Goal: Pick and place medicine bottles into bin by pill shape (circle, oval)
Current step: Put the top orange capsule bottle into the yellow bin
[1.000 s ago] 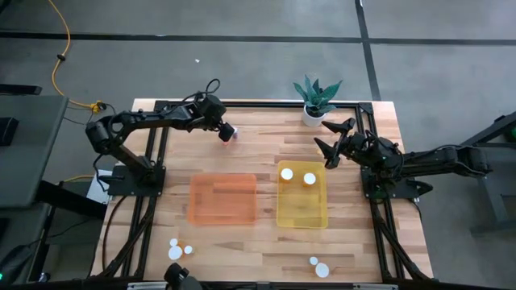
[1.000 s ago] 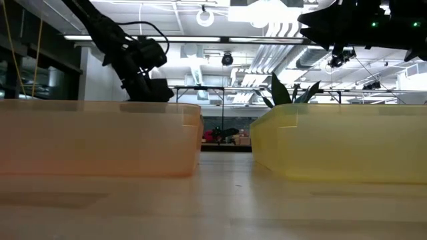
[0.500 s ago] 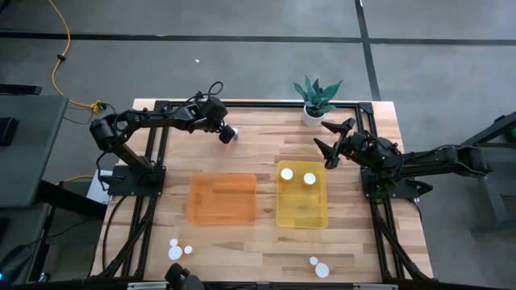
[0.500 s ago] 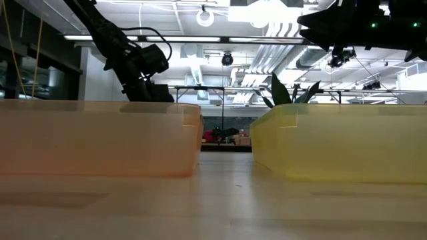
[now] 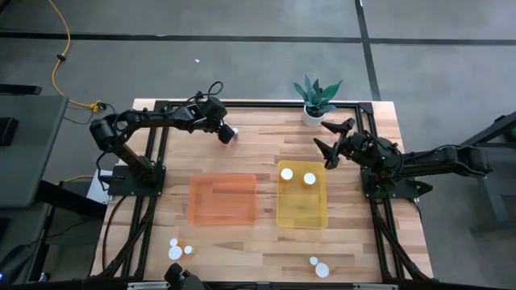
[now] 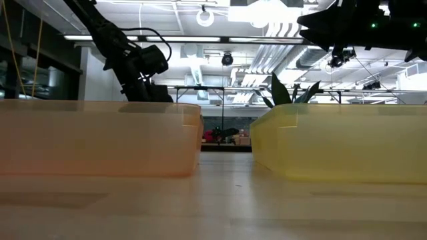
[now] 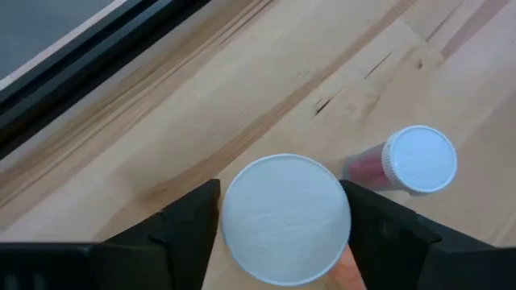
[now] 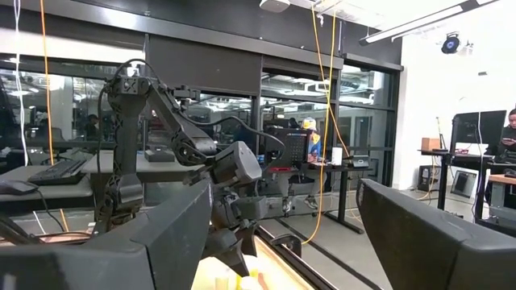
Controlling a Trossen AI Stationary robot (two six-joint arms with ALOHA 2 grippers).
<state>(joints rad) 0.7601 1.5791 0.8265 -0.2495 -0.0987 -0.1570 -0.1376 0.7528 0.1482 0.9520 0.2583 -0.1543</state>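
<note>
In the upper left of the overhead frame, the left arm reaches across the bench (image 5: pixel 266 242) from its base at the left edge, elbow bent, with the left gripper (image 5: pixel 227 134) tipped down near the back rail. Its wrist picture shows the two dark fingers (image 7: pixel 189 229) set on either side of a wide white cap, grasping a medicine bottle (image 7: pixel 285 218) that stands upright on the wood. Just beside it stands a second bottle (image 7: pixel 407 160), narrower, amber-red below its white cap, apart from the fingers.

At the right of the overhead frame, the right arm stretches in level from the right edge, and the right gripper (image 5: pixel 333 138) hangs above the bench with its fingers spread wide and nothing between them, close to the potted plant (image 5: pixel 316 98).

In the middle lie an orange bin (image 5: pixel 222 199) and, to its right, a yellow bin (image 5: pixel 302 196) with two white-capped bottles (image 5: pixel 297 176) at its far end. More caps (image 5: pixel 180 250) sit at the lower left of the bench and two (image 5: pixel 319 267) at the lower right; they look like bottles, though too small to be sure.
</note>
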